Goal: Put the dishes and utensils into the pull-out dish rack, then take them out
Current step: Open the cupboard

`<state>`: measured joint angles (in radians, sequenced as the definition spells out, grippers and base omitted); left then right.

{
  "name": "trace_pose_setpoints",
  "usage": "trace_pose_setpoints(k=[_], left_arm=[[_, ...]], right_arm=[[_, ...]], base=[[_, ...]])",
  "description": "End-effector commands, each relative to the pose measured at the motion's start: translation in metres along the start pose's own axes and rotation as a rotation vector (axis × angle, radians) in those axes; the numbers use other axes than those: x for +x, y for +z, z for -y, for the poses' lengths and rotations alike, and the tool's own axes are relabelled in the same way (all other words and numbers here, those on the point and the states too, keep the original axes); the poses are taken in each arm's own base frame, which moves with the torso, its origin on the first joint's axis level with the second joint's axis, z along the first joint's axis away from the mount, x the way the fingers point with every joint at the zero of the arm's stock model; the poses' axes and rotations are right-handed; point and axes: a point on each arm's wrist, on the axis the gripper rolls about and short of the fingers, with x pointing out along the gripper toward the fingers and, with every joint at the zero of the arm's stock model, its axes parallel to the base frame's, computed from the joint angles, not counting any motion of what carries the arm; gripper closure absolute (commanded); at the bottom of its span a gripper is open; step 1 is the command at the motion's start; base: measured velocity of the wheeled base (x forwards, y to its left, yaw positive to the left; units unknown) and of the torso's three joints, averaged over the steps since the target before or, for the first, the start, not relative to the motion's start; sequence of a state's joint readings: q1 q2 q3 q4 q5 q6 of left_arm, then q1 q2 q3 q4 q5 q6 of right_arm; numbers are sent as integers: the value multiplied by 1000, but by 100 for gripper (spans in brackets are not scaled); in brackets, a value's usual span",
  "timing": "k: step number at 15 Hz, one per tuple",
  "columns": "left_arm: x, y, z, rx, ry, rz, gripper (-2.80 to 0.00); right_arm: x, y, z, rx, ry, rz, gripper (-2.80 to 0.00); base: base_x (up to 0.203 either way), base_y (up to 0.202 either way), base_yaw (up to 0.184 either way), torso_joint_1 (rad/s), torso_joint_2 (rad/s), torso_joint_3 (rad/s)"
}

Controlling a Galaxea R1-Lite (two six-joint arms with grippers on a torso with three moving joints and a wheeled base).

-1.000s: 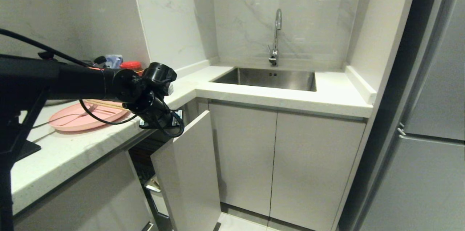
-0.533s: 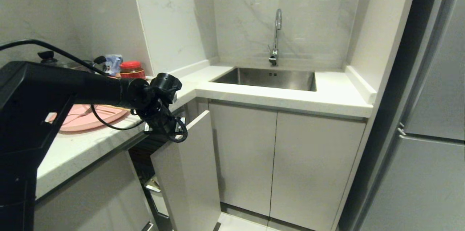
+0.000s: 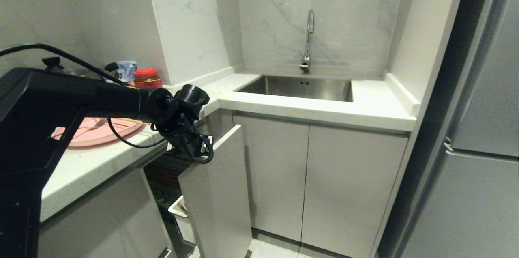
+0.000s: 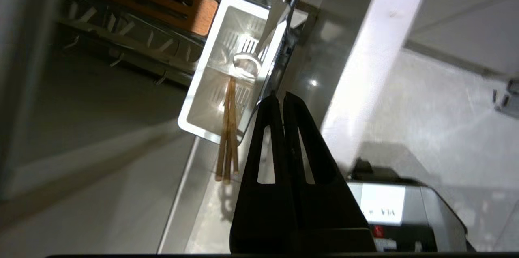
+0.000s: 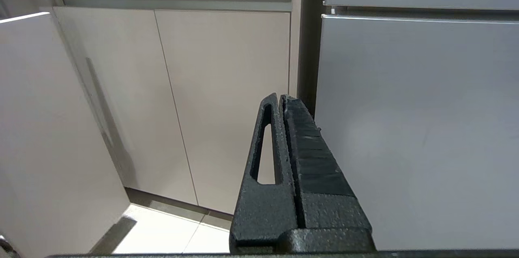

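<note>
The rack front [image 3: 219, 193] has slid further out; left end effector [image 4: 280, 97] pressed together at its top edge; chopsticks [image 4: 228, 128] in the holder [image 4: 194, 104] just below; plate [image 3: 101, 132] half hidden on the tabletop [image 3: 89, 168]; right end effector [image 5: 282, 97] closed.

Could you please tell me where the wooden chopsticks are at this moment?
In the left wrist view the chopsticks stand in the white utensil holder of the pulled-out dish rack, just beyond the shut left gripper.

I see a pale speckled worktop [image 3: 101, 160] behind my left gripper [image 3: 201, 147]; on it, further back, lie a pink plate [image 3: 97, 132] and a red-lidded jar [image 3: 146, 78].
</note>
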<state>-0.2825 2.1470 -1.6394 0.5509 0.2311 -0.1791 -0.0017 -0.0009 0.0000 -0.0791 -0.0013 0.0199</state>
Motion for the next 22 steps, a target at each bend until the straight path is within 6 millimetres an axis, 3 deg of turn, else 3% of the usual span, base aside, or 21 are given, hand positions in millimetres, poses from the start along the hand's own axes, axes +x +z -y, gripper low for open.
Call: trace_pose_setpoints(k=[1,22], left_arm=[[-3,-3,5,11,-9,-3,0],[-38,-47,67,78,-524,-234,0]], right_arm=[[2,-7,0,0,0,-26,0],[2,-8,0,0,0,-27,0]], base=[[0,0,0,0,0,0],[0,0,0,0,0,0]])
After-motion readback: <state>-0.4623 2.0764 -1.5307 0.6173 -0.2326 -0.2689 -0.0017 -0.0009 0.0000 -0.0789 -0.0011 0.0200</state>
